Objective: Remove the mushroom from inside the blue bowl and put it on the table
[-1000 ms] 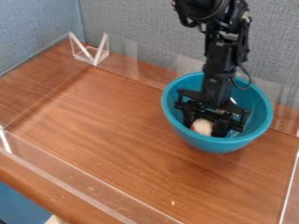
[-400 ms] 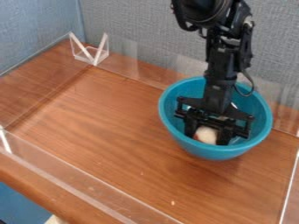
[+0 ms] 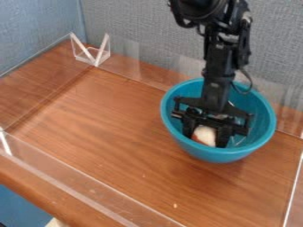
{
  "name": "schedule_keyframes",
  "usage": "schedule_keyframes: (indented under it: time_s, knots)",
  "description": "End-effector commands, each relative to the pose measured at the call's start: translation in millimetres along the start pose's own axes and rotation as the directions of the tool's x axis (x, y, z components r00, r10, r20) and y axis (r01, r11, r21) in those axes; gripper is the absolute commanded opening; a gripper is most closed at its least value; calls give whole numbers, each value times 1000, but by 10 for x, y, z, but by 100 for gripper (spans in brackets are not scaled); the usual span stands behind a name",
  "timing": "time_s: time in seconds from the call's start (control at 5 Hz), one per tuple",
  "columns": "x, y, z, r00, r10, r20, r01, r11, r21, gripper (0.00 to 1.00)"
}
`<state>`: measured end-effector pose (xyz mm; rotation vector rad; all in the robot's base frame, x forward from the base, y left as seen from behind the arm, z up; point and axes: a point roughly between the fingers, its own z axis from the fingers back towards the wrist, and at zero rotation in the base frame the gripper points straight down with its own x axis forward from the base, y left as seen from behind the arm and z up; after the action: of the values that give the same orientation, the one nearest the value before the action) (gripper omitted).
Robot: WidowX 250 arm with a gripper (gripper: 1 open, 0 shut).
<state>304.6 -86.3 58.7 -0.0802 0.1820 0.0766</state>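
The blue bowl sits at the right side of the table. My black gripper reaches straight down into the bowl. Its fingers are shut on the mushroom, which shows as a small cream-white lump between them, low inside the bowl. The orange-red cap is mostly hidden from this view.
Low clear acrylic walls edge the tabletop. A small clear folded stand sits at the back left corner. Bare wood stretches left and in front of the bowl. The bowl stands close to the right wall.
The bowl has slid slightly toward the front with the gripper inside it. The gripper has rolled a little about its own axis while staying shut on the mushroom.
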Motion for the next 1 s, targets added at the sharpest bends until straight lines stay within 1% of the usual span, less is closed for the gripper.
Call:
schedule_keyframes:
  time_s: [0.0, 0.2, 0.4, 0.6, 0.8]
  knots:
    - [162, -129, 270, 996, 1, 94, 2, 999, -35, 0]
    - [265, -217, 209, 995, 12, 98, -8, 999, -43, 0]
    - [277, -284, 312, 993, 31, 110, -25, 998, -51, 0]
    - [259, -314, 423, 993, -18, 119, 24, 999, -45, 0]
    - [222, -323, 574, 989, -62, 133, 67, 997, -38, 0]
